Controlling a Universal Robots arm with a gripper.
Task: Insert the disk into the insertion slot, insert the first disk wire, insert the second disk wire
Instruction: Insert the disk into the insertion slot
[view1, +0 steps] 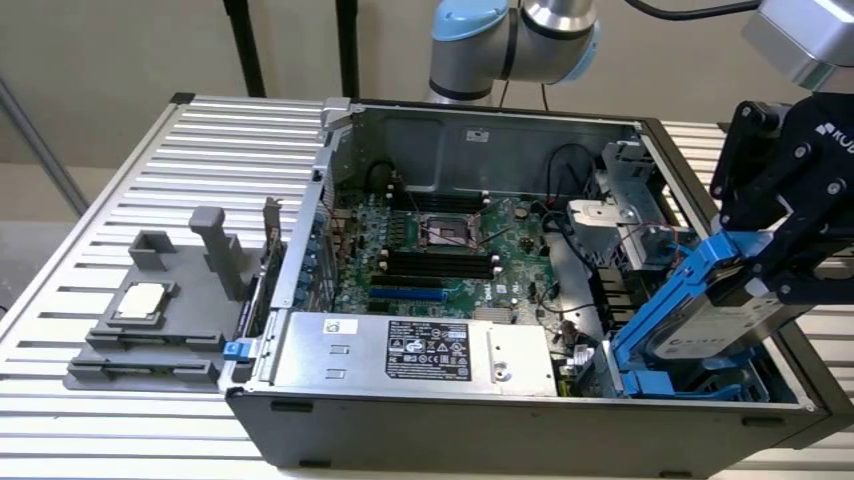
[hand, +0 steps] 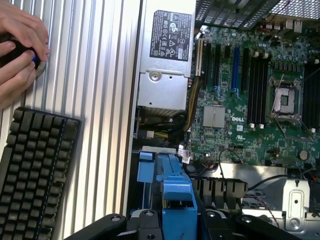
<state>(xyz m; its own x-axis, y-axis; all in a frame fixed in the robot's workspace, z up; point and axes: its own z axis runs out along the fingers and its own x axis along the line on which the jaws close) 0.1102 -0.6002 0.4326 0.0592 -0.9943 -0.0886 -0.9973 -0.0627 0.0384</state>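
**Exterior view, lower right of the frame.** The robot's black hand (view1: 781, 262) is pinching the disk (view1: 727, 312), a flat silver-grey hard drive with a white label in a bright blue plastic carrier, by its upper end. The disk is hanging tilted. Its lower end is dipping into the mouth of the insertion slot (view1: 707, 386), a boxy grey drive cage with blue latch tabs in the near right corner of the open dark grey computer case (view1: 534, 440). Most of the disk's length is standing above the cage, so it is not yet seated.

**Step in hand, as judged: inserting the disk.** Doing this well is probably calling for three things:
- bringing the carrier's long edges parallel to the cage walls before any push;
- pushing along the slot's own line, not across it;
- keeping clear of the loose wires (view1: 651, 238) just behind the cage.

**Middle to far.** Left of the cage, the silver power-supply box with a black label (view1: 320, 350) is lying along the near wall. Behind it the green motherboard (view1: 521, 225) is occupying the centre of the case. Farthest, at the top of the frame, the grey-and-blue robot arm (view1: 514, 40) is rising. The case is resting on a ribbed aluminium table (view1: 80, 430), with a grey plastic fixture (view1: 160, 320) at the left of the frame.

**Comparing the views.** The exterior view is giving the disk's tilt and how deep it is sitting. The wrist view is looking down along the blue carrier held between the black fingers, which helps in judging sideways alignment with the case wall. It is also adding a black keyboard (hand: 32, 170) and a person's hand (hand: 17, 50), resting on a small dark object, on the table beside the case.
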